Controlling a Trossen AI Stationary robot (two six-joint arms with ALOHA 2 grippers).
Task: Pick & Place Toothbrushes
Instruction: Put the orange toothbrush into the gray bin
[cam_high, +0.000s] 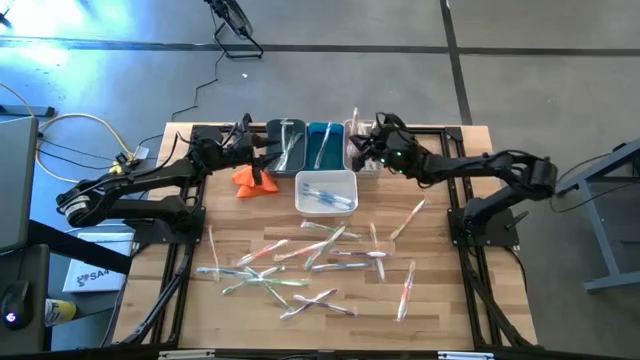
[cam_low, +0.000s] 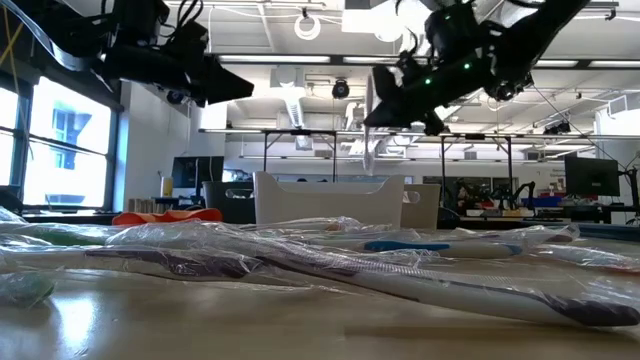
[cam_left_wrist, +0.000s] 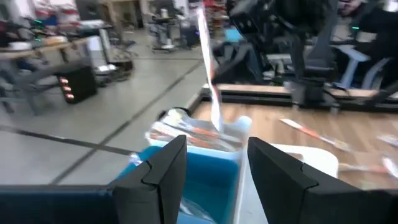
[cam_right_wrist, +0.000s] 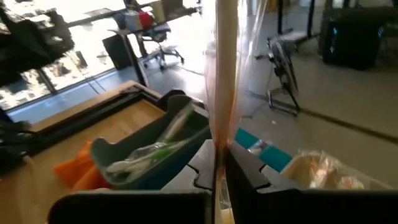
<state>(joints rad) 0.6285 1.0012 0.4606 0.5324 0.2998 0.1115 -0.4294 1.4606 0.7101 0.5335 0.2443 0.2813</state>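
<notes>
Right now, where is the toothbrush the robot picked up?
In the high view, the right tool is shut on the wrapped toothbrush, holding it above the rightmost bin at the table's far edge.

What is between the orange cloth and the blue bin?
The dark green bin with toothbrushes in it sits between the orange cloth and the blue bin, seen from above.

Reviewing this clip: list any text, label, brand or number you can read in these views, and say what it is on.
"SAMS": partial dark print on a white box on the floor left of the table, cut off, so the full marking cannot be read.
Toothbrushes in clear wrappers: any print is too small to read.
Bins: no labels visible.
Room monitors and equipment in the low view: too blurred to read.
</notes>
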